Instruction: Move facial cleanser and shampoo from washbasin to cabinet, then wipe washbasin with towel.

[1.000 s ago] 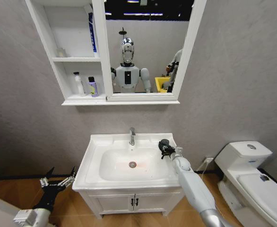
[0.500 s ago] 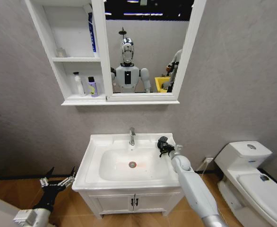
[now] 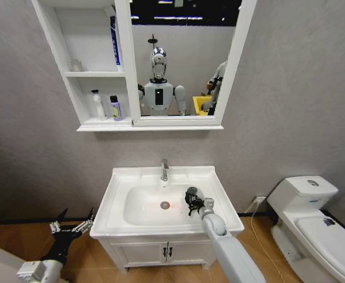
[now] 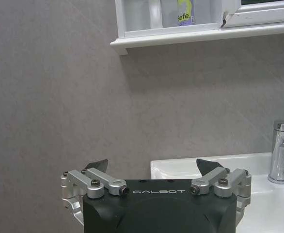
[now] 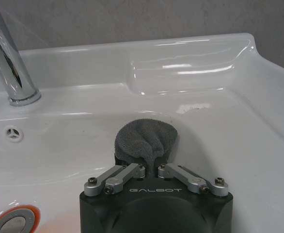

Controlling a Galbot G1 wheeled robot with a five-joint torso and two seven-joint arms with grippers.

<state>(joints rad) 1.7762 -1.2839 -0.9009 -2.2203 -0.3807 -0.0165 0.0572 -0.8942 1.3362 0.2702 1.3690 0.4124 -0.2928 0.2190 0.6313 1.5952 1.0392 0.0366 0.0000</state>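
Note:
My right gripper [image 3: 192, 200] is shut on the towel [image 3: 191, 196], a dark grey bundle, and presses it against the right inner slope of the washbasin [image 3: 116, 200]. In the right wrist view the towel [image 5: 146, 141] bulges out between the jaws of the right gripper [image 5: 147, 156] and rests on the white bowl [image 5: 190, 73]. A white bottle [image 3: 96, 105] and a purple bottle [image 3: 115, 108] stand on the lower shelf of the cabinet [image 3: 59, 41]. My left gripper [image 3: 72, 224] hangs open, low and left of the basin, and the left wrist view shows this gripper [image 4: 151, 165] with nothing in it.
The chrome tap [image 3: 165, 170] stands at the back rim, and the drain [image 3: 165, 205] lies left of the towel. A blue tube [image 3: 114, 38] sits on the upper shelf. The mirror [image 3: 178, 59] hangs above the basin. A toilet [image 3: 308, 218] stands to the right.
My right gripper has carried the towel from the basin's right rim down and to the left into the bowl. The left arm has stayed still.

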